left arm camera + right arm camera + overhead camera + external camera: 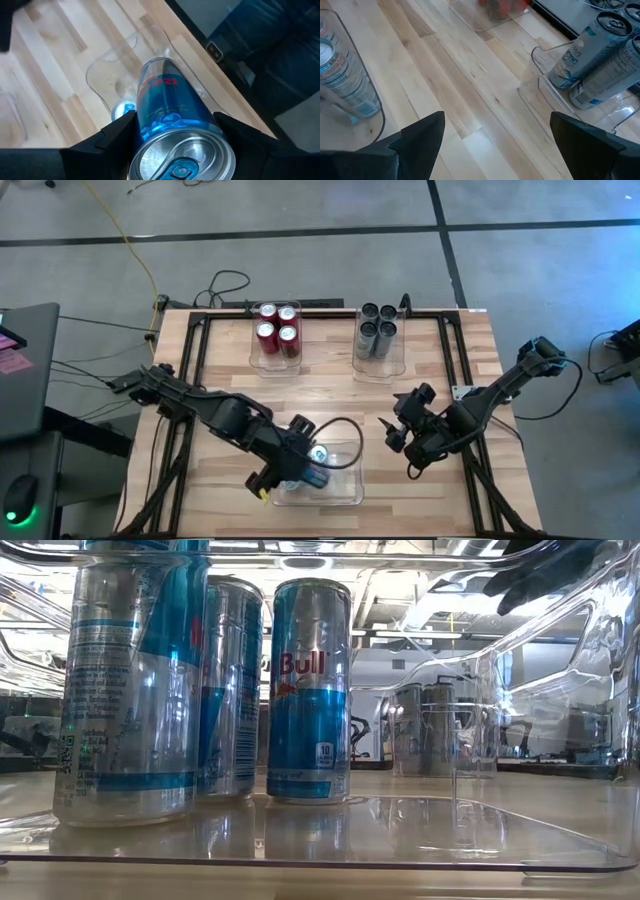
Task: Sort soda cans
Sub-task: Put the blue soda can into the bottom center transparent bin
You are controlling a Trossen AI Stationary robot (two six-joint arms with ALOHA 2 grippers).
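A silver-blue soda can (170, 107) sits between the fingers of my left gripper (303, 466), above the clear near bin (345, 492). Three more silver-blue cans (310, 690) stand upright on that bin's floor. Several red cans (277, 328) stand in a clear bin at the far side. Several dark grey cans (377, 328) stand in another bin to their right. My right gripper (396, 434) hangs open over bare table, right of the near bin, with nothing between its fingers. My left gripper pinches the can's round side near its top end (150, 135) between its two fingers (116, 134). It comes slanting down from above and from the table's left. The can lies along the fingers, tab end toward the wrist, tilted and clear of the bin's floor.
The dark grey cans' bin (555, 85) lies just beyond my right gripper. Bare wooden table (330, 395) stretches between the near bin and the two far bins. A black frame (450, 350) runs around the table; cables lie beyond its far edge.
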